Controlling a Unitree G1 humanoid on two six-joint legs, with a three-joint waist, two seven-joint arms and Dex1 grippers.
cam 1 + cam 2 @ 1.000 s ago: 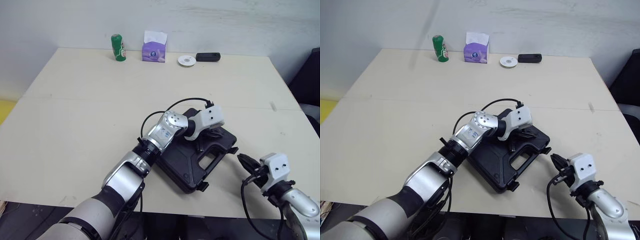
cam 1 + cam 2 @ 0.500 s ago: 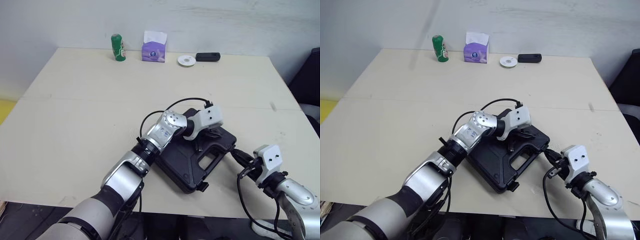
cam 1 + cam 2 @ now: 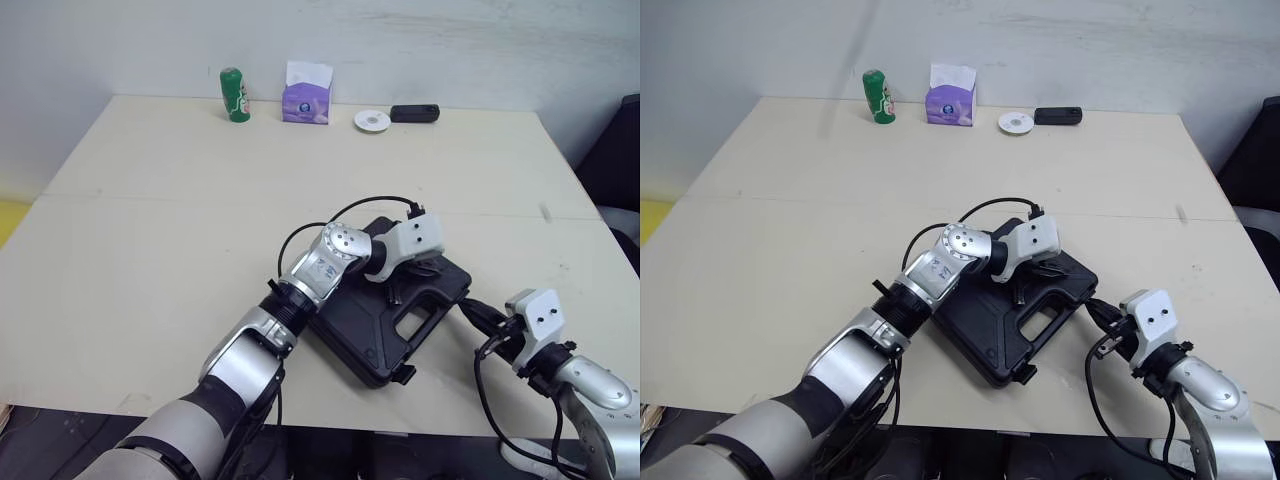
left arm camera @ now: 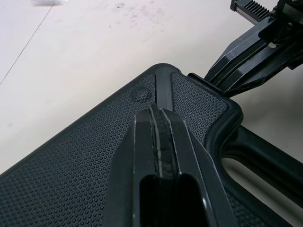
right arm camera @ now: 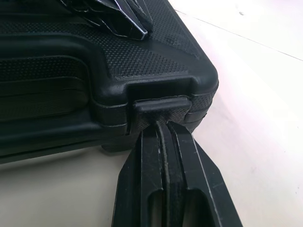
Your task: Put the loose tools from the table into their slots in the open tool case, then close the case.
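On the counter's near right: black case (image 3: 355,335), lid down, lying at a slant, handle (image 3: 418,322) facing the near right edge of the counter (image 3: 150,240).
Left tool (image 3: 398,288): narrow, fingers pressed together with nothing between them, tips resting on the pebbled lid close to the handle-side corner.
Right tool (image 3: 468,308): narrow, fingers together, tips touching the latch (image 5: 161,105) on the case's side wall at its right corner; nothing held.
Case vs tools: case lies under the Left tool and just in front of the Right tool; one presses from above, the other meets the rim from the side.
Tool to tool: near each other at the same corner of the case, apart.
Far edge of counter: green can (image 3: 231,95), purple tissue box (image 3: 307,102), white disc (image 3: 372,120), black device (image 3: 414,113), in a row, well apart from the case.
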